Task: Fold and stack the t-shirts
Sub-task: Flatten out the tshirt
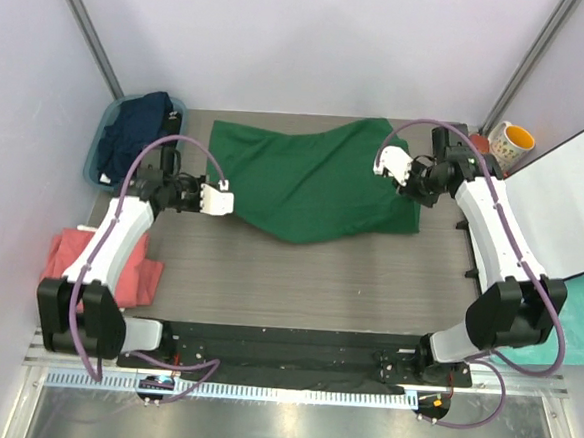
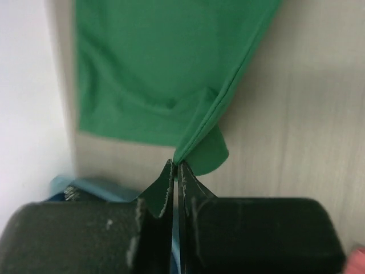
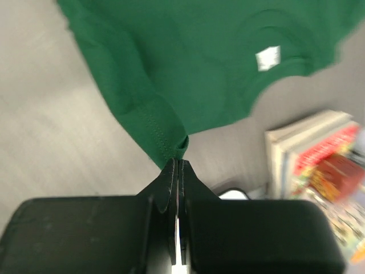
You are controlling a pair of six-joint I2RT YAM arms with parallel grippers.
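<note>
Dark green t-shirt (image 1: 310, 180) lies spread on the far half of the worktop (image 1: 308, 280), spanning from about 10 o'clock to 2 o'clock, with its long axis running 9-to-3. The left tool (image 2: 174, 165) is clenched on a pinch of the shirt's edge at the 9 o'clock end. The right tool (image 3: 175, 162) is clenched on a stitched edge at the 3 o'clock end. Each arm therefore grips the end nearer to it, with the cloth between them. The white neck label (image 3: 267, 57) shows in the right wrist view, so the collar is judged to point toward the right arm's side. A fold from this hold would probably need both tools to travel together, square to the long axis. The salmon-pink t-shirt (image 1: 103, 266) lies at 8 o'clock; the navy t-shirt (image 1: 138, 133) sits in the teal tub (image 1: 93, 170) at 10 o'clock.
</note>
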